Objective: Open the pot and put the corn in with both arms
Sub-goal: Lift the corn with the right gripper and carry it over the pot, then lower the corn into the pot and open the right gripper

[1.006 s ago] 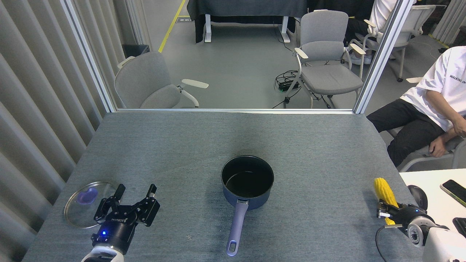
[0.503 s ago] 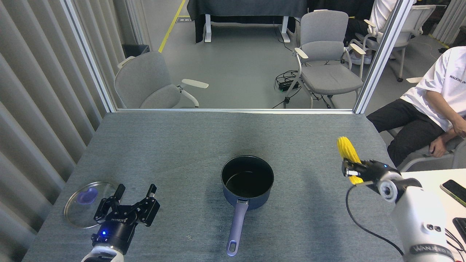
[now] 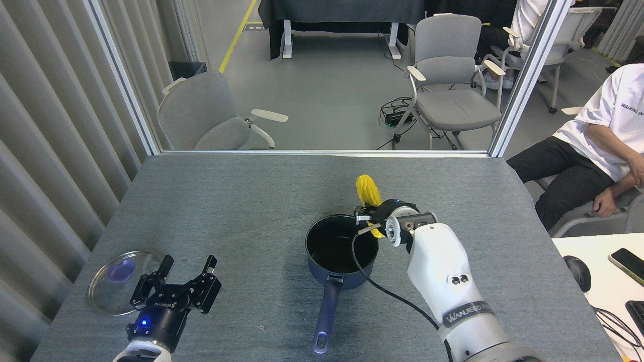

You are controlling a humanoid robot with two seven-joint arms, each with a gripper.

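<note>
The dark-blue pot stands uncovered in the middle of the table, black inside, its lavender handle pointing toward me. Its glass lid with a lavender knob lies flat at the left. My left gripper rests just right of the lid, open and with nothing between its fingers. My right gripper is shut on the yellow corn, which stands tilted above the pot's far right rim. The middle of the corn is hidden behind the gripper.
The grey table ends at a metal frame at the back. A seated person is beyond the right edge. A white side desk holds a mouse and a phone. Grey chairs stand behind.
My right arm has lifted the corn from the table's right side and carried it left to the pot's far right rim. The left gripper, lid and pot have stayed put.
</note>
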